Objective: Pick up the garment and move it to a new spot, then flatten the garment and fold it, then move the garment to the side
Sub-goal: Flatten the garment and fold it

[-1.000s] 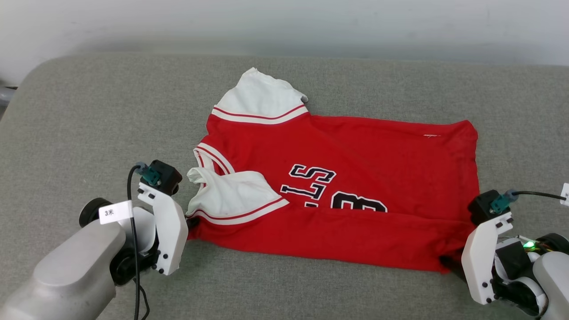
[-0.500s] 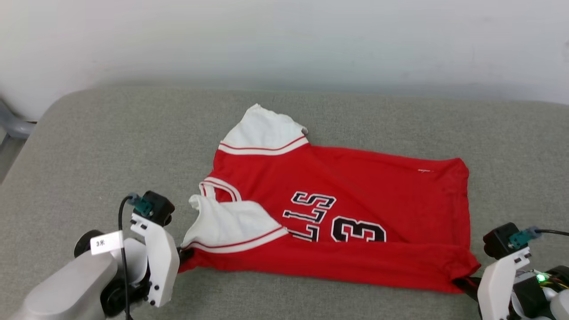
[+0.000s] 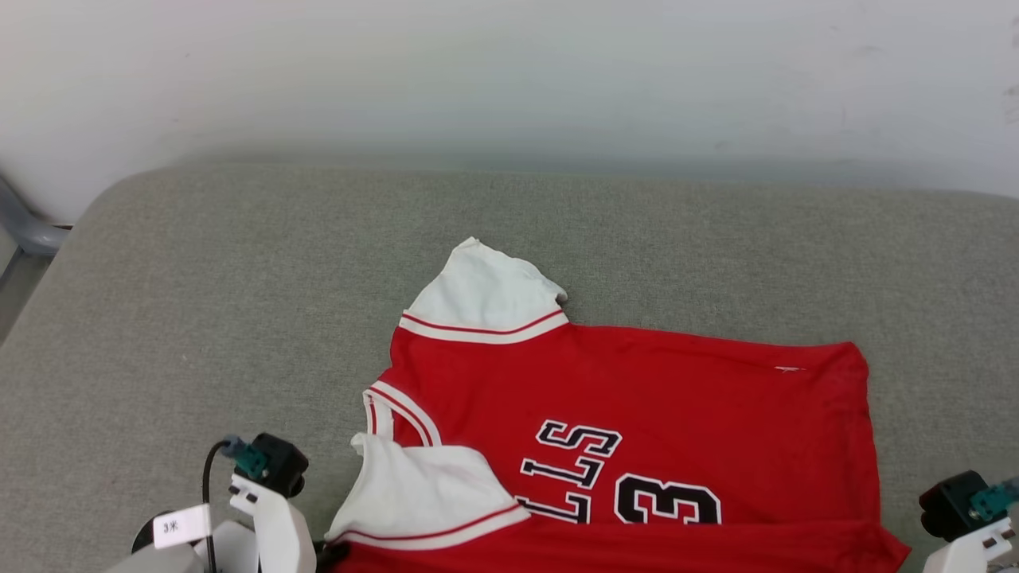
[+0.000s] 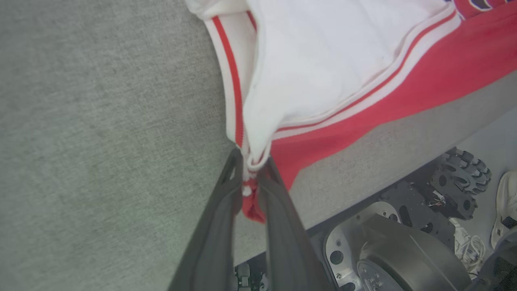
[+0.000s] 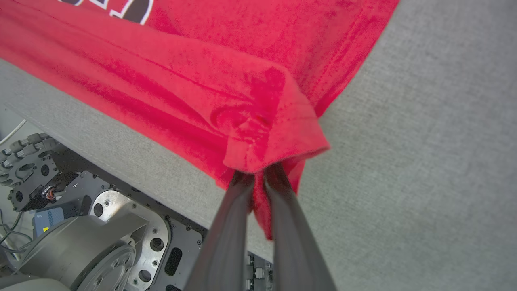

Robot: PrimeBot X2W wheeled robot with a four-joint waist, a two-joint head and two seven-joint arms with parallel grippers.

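Note:
The garment (image 3: 637, 398) is a red shirt with white sleeves and black lettering. It lies front up on the grey cushion (image 3: 239, 302), its near edge folded over. In the left wrist view my left gripper (image 4: 250, 169) is shut on the striped trim where the white sleeve (image 4: 323, 60) meets the red body. From the head, that gripper (image 3: 328, 551) sits at the garment's near left corner. My right gripper (image 5: 258, 176) is shut on the bunched red hem corner (image 5: 262, 133). The right arm's wrist housing (image 3: 963, 509) shows at the lower right.
The cushion's front edge (image 5: 133, 157) runs just under both held corners, with my metal base and wheels (image 4: 404, 250) below it. A white shoe (image 4: 505, 206) stands on the floor. A white wall (image 3: 509, 72) backs the cushion; a grey pipe (image 3: 24, 231) is at far left.
The head camera has moved, so the whole picture has slid down. The right hem corner, flat a second ago, is now gathered and pinched. The left grip is unchanged.

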